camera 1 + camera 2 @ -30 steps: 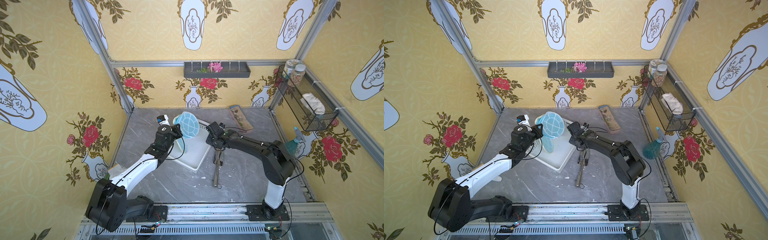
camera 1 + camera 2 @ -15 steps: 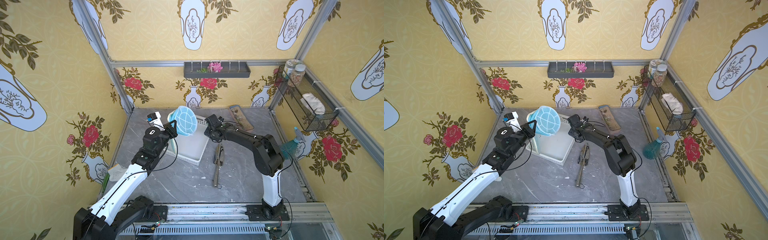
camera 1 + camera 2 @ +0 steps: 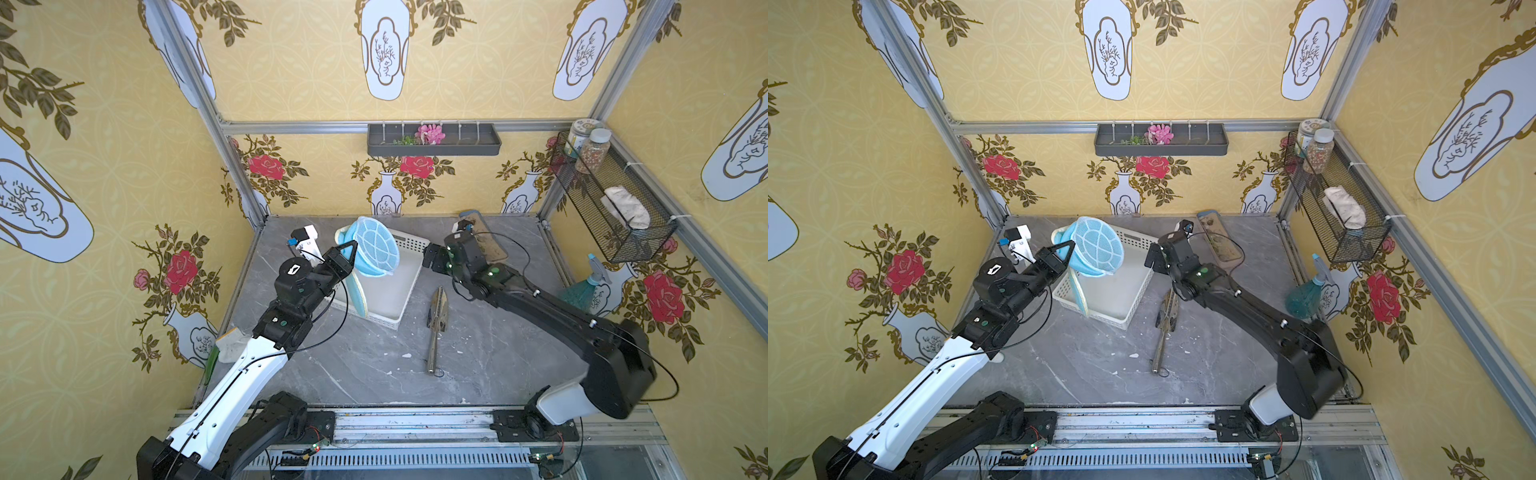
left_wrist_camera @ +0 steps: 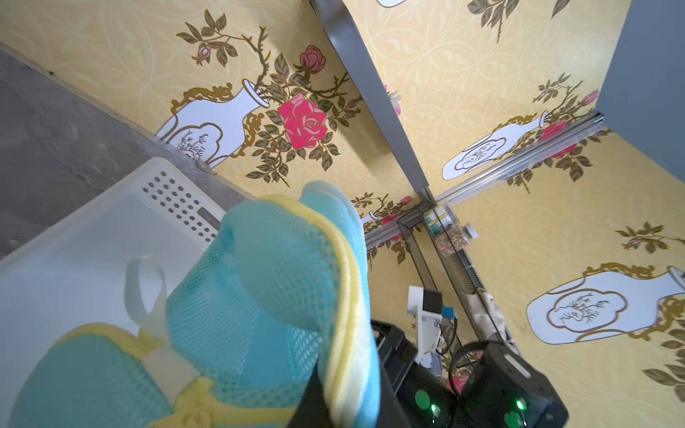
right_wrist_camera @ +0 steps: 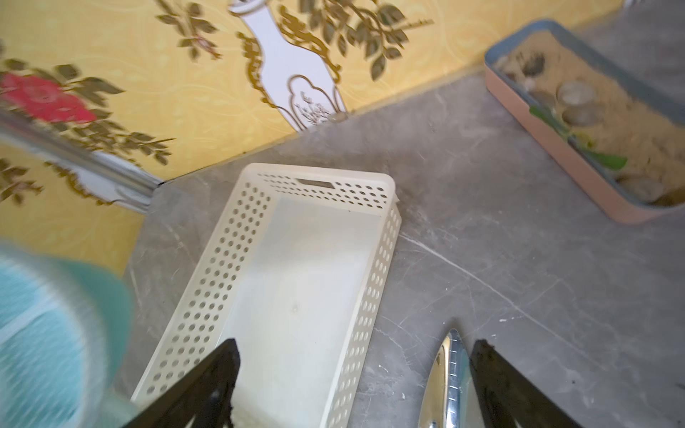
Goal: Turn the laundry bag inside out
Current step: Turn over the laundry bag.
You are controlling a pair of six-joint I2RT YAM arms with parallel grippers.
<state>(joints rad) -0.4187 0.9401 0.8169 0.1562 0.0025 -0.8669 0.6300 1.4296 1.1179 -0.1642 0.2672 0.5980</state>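
The laundry bag (image 3: pixel 376 249) hangs just above the centre of the frame, held up over the white basket (image 3: pixel 411 286) on the worktop (image 3: pixel 374 365), with its lower flap drooping into the basket. The left end effector (image 3: pixel 351 254) is clamped on the bag's yellow-trimmed edge. To the right of the bag, the right end effector (image 5: pixel 354 355) stands wide open, gripping nothing.
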